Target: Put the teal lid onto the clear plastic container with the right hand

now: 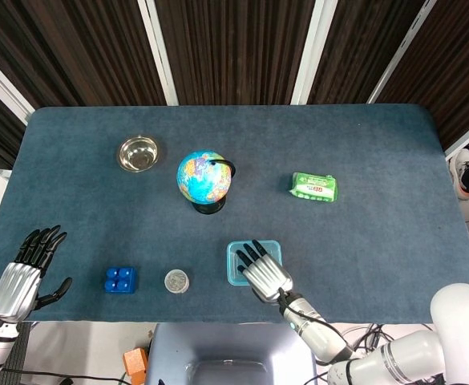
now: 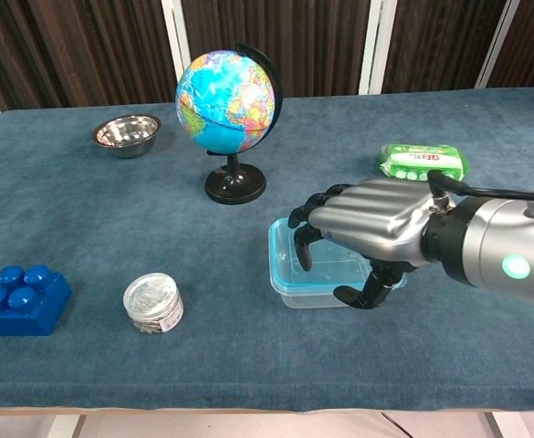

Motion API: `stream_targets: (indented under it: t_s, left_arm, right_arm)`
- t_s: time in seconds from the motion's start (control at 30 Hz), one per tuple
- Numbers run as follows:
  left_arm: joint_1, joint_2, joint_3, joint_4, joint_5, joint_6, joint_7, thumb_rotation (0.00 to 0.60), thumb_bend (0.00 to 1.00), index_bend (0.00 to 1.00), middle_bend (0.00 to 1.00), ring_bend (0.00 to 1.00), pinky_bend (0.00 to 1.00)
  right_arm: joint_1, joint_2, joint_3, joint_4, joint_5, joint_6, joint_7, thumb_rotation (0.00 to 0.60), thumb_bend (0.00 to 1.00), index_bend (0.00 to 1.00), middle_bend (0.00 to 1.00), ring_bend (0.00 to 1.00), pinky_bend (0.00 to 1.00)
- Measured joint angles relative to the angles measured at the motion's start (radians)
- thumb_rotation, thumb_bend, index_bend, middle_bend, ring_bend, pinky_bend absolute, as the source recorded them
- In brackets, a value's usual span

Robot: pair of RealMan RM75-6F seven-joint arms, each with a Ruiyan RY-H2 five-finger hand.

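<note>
Far left, off the table's near corner: left hand [image 1: 16,282], fingers spread, palm empty, well apart from everything on the cloth; seen in the head view only. Table [image 1: 378,257] covered in dark blue-grey cloth. Near edge, left: blue toy brick [image 2: 22,298] with round studs on top, lying flat. Just right of it, apart: small round clear jar [image 2: 153,302] with a silvery lid and contents too small to make out. Back left: small steel bowl [image 2: 127,133], upright, standing alone. Centre back: desk globe [image 2: 225,100] on a black stand, black arc along one side; it stands behind and slightly left of the container, not touching it. Right of centre, near edge: clear plastic container [image 2: 317,287], rectangular and shallow, with the teal lid [image 2: 283,260] lying on top of it, teal rim showing along the left and front sides; whether the lid is pressed fully home, cannot tell. Right hand [image 2: 369,224] hovers palm-down over the container's right half, fingers curled downward and apart, holding nothing, thumb hooked low at the container's front right corner; contact with the lid cannot be told. The hand hides much of the lid in both views. Back right: green wet-wipes packet [image 2: 422,162], flat, behind the right wrist, clear of the container.
</note>
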Motion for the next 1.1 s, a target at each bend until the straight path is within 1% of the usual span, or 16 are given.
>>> stream_targets:
  t_s: [0.7,1.1]
  left_arm:
    - [-0.001,0.001,-0.001,0.0,-0.002,-0.003,-0.001,0.6,0.31,0.0,0.0,0.0,0.0]
    - [0.0,0.002,-0.002,0.001,-0.003,-0.001,-0.002,0.6,0.31,0.0,0.0,0.0,0.0]
  right_arm:
    - [-0.026,-0.013,-0.01,0.042,-0.038,-0.026,0.014,0.6,0.38,0.35,0.07,0.0,0.0]
    - [-0.034,-0.021,-0.003,0.056,-0.041,-0.038,0.019,0.6,0.38,0.34,0.07,0.0,0.0]
